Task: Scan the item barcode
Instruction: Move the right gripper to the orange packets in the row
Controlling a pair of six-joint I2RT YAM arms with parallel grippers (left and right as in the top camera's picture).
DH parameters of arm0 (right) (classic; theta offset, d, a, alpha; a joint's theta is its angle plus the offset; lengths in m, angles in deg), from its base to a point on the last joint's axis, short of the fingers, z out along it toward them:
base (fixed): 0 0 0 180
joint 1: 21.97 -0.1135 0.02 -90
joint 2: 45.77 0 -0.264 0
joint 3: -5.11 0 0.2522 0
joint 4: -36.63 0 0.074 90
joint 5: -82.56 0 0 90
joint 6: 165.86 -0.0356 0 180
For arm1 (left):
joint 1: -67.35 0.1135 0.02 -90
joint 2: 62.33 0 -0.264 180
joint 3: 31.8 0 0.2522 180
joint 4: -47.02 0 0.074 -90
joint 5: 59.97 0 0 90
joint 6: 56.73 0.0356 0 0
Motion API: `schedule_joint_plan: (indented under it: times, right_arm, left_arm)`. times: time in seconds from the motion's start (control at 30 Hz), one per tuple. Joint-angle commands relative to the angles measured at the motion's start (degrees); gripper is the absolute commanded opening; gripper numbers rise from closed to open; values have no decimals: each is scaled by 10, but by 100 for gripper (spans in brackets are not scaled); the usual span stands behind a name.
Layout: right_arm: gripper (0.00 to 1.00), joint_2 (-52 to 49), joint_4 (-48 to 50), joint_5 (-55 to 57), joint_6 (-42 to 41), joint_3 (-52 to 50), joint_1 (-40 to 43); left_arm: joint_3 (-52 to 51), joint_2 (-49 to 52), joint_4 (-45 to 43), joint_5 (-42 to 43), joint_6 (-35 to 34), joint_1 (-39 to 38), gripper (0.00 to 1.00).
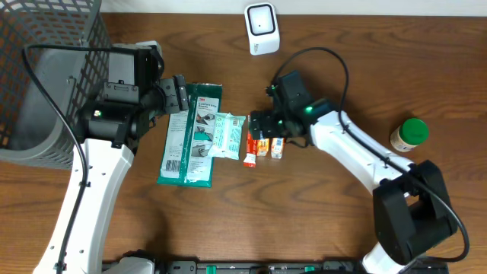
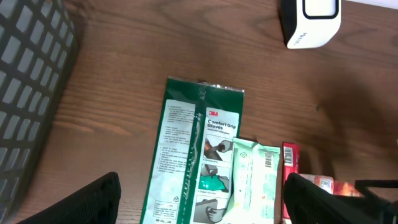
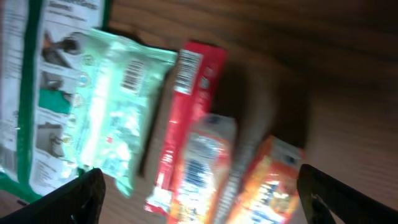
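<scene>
Several packaged items lie in a row mid-table: a green glove pack (image 1: pixel 190 137), a pale green wipes pack (image 1: pixel 227 135), a red packet (image 1: pixel 249 148) and two small orange packs (image 1: pixel 262 144) (image 1: pixel 278 147). The white scanner (image 1: pixel 261 28) stands at the far edge. My left gripper (image 1: pixel 179 93) hangs open over the glove pack's (image 2: pixel 199 155) top end, touching nothing. My right gripper (image 1: pixel 266 129) is open just above the red packet (image 3: pixel 186 112) and the orange packs (image 3: pixel 202 168), its fingers (image 3: pixel 348 193) spread either side. Barcodes show on the wipes pack (image 3: pixel 118 106) and the red packet.
A grey wire basket (image 1: pixel 46 68) fills the far left corner, beside the left arm. A small bottle with a green lid (image 1: pixel 409 135) stands at the right. Bare wood lies between the scanner (image 2: pixel 311 22) and the items.
</scene>
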Motion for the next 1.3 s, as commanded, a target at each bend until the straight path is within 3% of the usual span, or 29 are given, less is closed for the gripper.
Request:
schedule_joint_plan:
  times: [0.0, 0.3, 0.6, 1.27]
  right_arm:
    - [92, 2, 4, 41, -7, -2, -27]
    - [91, 2, 4, 89, -7, -2, -46]
    - [83, 2, -62, 89, -7, -2, -46]
    - [82, 2, -144, 154, -12, -3, -29]
  left_arm:
    - [-1, 0, 1, -3, -3, 0, 84]
    - [-1, 0, 1, -3, -3, 0, 84]
    - [-1, 0, 1, -3, -3, 0, 84]
    - [-1, 0, 1, -3, -3, 0, 84]
